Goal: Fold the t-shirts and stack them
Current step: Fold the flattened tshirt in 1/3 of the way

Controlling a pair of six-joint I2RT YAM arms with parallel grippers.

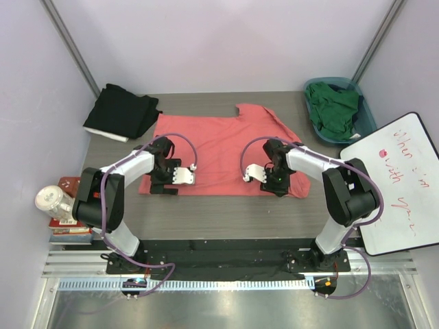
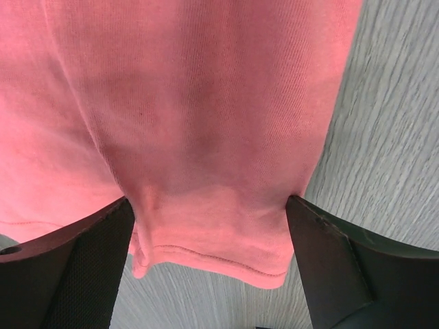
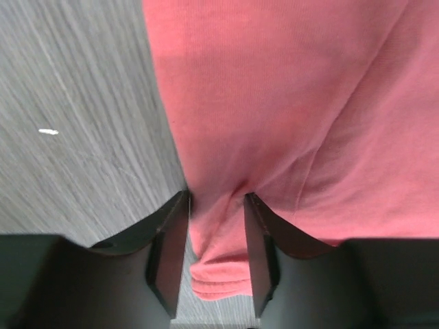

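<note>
The coral-pink t-shirt (image 1: 219, 147) lies spread on the grey table (image 1: 219, 212). My left gripper (image 1: 163, 184) is at its near left corner and my right gripper (image 1: 274, 184) at its near right corner. In the left wrist view the left gripper (image 2: 206, 205) is open wide, with the shirt's hem (image 2: 212, 257) puckered between its fingers. In the right wrist view the right gripper (image 3: 216, 202) is partly open, closing on a bunched fold of the shirt (image 3: 288, 89). The black t-shirt (image 1: 122, 112) lies folded at the far left corner. The dark green t-shirt (image 1: 334, 108) sits in the teal basket (image 1: 367, 123).
A whiteboard (image 1: 401, 181) leans at the table's right edge. A jar (image 1: 53, 200) and books (image 1: 68, 226) stand off the left edge. Bare table shows in front of the shirt's near hem.
</note>
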